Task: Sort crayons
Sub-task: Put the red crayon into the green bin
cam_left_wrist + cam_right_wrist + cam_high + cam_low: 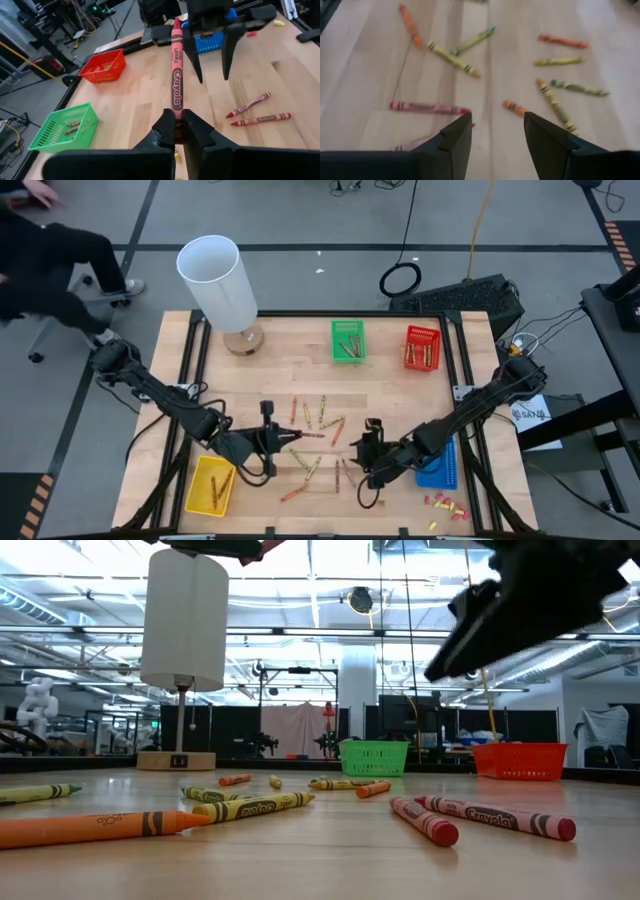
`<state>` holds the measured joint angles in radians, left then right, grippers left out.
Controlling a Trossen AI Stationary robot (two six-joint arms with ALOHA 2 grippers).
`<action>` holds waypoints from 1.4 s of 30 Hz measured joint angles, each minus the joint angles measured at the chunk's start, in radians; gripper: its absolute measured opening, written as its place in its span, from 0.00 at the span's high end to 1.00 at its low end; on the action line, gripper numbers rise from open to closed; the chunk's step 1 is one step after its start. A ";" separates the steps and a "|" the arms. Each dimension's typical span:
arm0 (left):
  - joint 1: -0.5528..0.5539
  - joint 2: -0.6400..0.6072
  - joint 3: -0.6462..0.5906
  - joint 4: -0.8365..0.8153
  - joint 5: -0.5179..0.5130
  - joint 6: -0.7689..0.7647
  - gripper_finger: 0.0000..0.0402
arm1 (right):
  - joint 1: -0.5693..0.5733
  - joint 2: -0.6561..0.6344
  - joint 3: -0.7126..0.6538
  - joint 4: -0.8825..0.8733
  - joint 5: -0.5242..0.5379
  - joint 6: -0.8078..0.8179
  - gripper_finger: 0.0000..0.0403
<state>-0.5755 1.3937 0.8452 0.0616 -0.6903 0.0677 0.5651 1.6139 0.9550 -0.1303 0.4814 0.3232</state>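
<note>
The left end effector [175,131] is clamped tight on the base of a red crayon [176,70], which sticks straight out ahead of its fingers above the desk [300,370], pointing toward the right end effector [372,442]. That one hangs with its fingers partly open and nothing between them, over the scattered crayons [315,442] at the middle of the desk. The left wrist view and the high view show the grip, and the two end effectors facing each other. The high view alone gives the layout: green basket [348,340] and red basket [422,346] along the far edge, a yellow basket [212,484] and a blue basket [440,468] at the near corners.
</note>
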 joint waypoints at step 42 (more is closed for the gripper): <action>0.177 0.147 0.000 0.112 0.084 -0.287 0.98 | -0.015 -0.024 0.000 0.408 0.385 -0.638 0.59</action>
<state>-0.3986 1.5404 0.8452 0.1738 -0.6066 -0.2196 0.5498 1.5894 0.9554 0.2779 0.8662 -0.3149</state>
